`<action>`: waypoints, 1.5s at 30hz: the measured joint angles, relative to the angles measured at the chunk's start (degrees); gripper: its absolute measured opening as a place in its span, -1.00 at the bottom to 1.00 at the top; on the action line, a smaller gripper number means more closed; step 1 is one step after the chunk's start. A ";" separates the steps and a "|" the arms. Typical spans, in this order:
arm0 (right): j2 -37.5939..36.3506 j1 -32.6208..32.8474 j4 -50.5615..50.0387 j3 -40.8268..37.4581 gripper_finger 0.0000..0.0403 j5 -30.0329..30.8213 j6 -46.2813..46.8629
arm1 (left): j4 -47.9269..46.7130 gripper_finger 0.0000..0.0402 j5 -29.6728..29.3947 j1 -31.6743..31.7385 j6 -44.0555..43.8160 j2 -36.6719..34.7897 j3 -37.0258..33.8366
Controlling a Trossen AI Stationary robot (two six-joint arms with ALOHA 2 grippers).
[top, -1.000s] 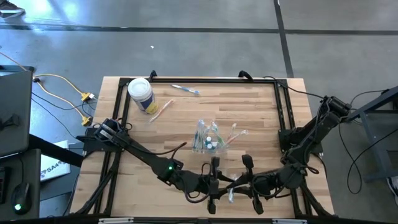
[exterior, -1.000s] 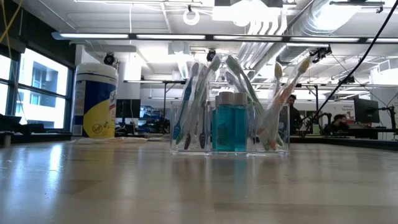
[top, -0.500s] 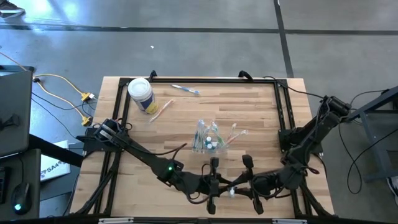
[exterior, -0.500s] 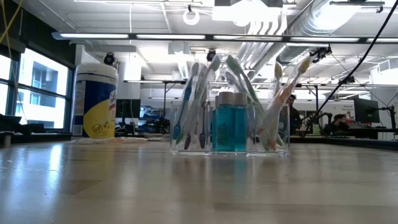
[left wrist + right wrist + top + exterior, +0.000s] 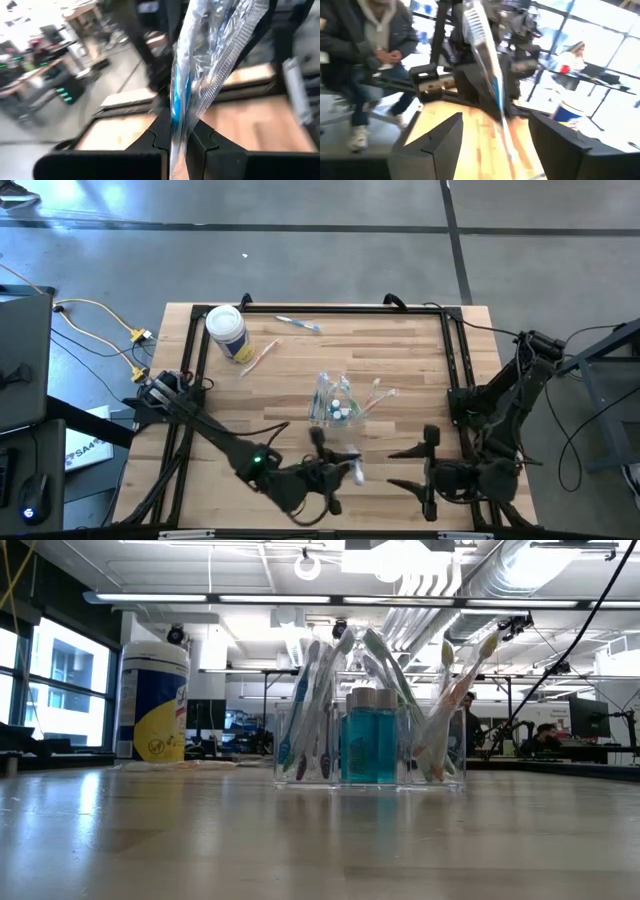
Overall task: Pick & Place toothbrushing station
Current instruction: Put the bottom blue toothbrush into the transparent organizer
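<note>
The left gripper (image 5: 345, 470) sits near the tabletop's (image 5: 400, 350) near edge, a little left of centre, its 2 fingers (image 5: 200, 142) pinched tight on a wrapped toothbrush (image 5: 200, 65) — blue handle inside clear crinkled packaging, standing up between the tips. The right gripper (image 5: 405, 468) is near the same edge toward the right corner, its fingers (image 5: 437, 145) spread wide and holding nothing.

The clear holder (image 5: 333, 402) stands mid-table, packed with pastel toothbrushes (image 5: 310, 710) and small blue bottles (image 5: 370, 740) with pale caps. Near the far edge lie 2 loose toothbrushes — a blue one (image 5: 298, 324) and a pink one (image 5: 258, 357) — beside the white-lidded canister (image 5: 226, 330) at the far left corner.
</note>
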 joint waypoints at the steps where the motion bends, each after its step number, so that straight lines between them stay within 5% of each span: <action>1: -0.02 0.64 -0.13 0.00 0.10 1.67 0.00 | -2.19 -0.92 -2.10 -0.33 -0.31 -0.60 0.00; 11: -0.04 4.69 -5.13 0.00 0.06 6.53 5.47 | -32.92 -0.92 -9.50 2.15 -30.85 -4.96 -2.19; 26: -0.02 4.77 -13.93 0.00 0.06 7.84 15.06 | -31.85 -0.92 -8.32 5.98 -45.29 -9.23 -18.74; 31: 0.00 4.77 -14.42 0.02 0.06 8.01 15.48 | -27.66 -0.92 -6.21 5.87 -44.63 -16.25 -26.28; 38: 0.00 2.75 -15.32 0.02 0.06 7.71 15.45 | 4.84 -0.92 16.05 9.06 -24.34 -25.96 -42.06; 45: 0.00 -0.57 -16.33 0.02 0.05 2.96 16.75 | 21.27 -0.92 21.18 15.00 -23.38 -27.19 -52.51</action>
